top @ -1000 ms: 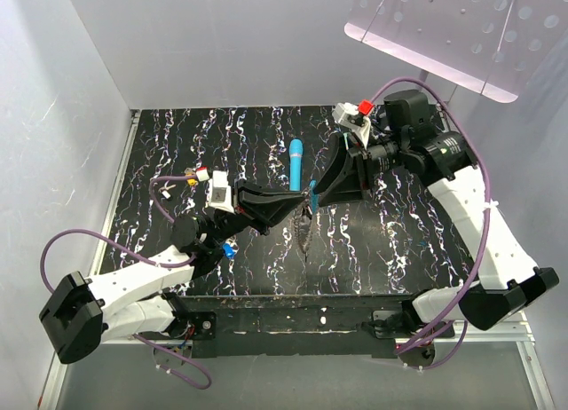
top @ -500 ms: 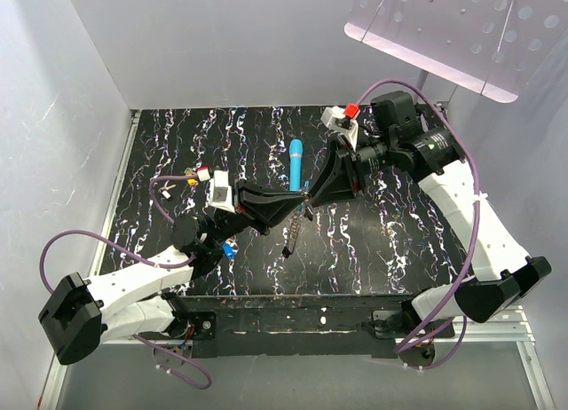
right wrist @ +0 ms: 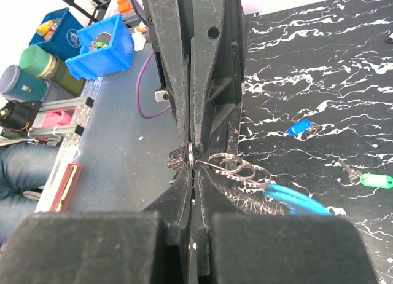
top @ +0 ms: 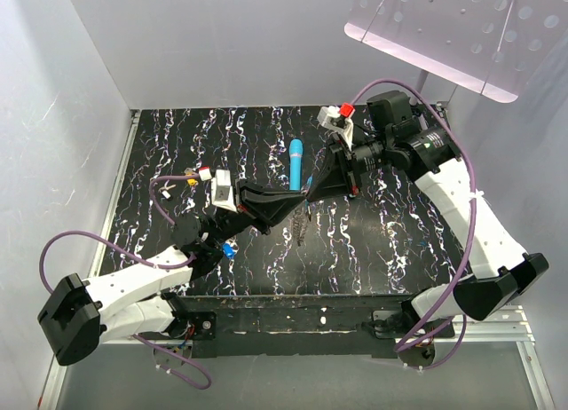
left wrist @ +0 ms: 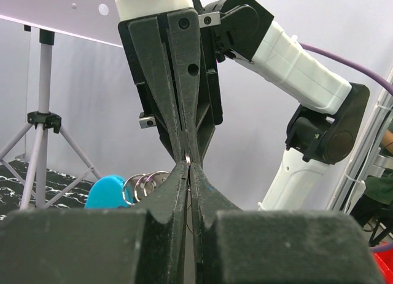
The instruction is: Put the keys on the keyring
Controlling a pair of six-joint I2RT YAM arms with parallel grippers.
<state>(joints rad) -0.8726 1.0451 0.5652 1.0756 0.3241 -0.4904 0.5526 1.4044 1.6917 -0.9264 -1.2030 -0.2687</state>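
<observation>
My two grippers meet tip to tip above the middle of the table. The left gripper (top: 302, 199) (left wrist: 188, 168) and the right gripper (top: 309, 193) (right wrist: 192, 166) are both shut on one thin metal ring of the keyring (top: 300, 224). Below the tips hang its other metal rings (right wrist: 239, 167) (left wrist: 144, 185), beaded chain and blue band (right wrist: 295, 201). A blue key (top: 228, 248) (right wrist: 301, 127) and a green key (right wrist: 376, 181) lie on the black marbled table (top: 399, 241), apart from the keyring. No key shows on the ring.
A teal-blue wand (top: 295, 161) lies on the table just behind the grippers. A perforated panel (top: 444, 28) on a tripod stands at the back right. White walls close the left and back sides. Blue bins (right wrist: 101, 50) sit off the table's near edge.
The right gripper has closed from open onto the ring that the left gripper holds. Its arm shifted slightly left and back, and the hanging chain swung.
</observation>
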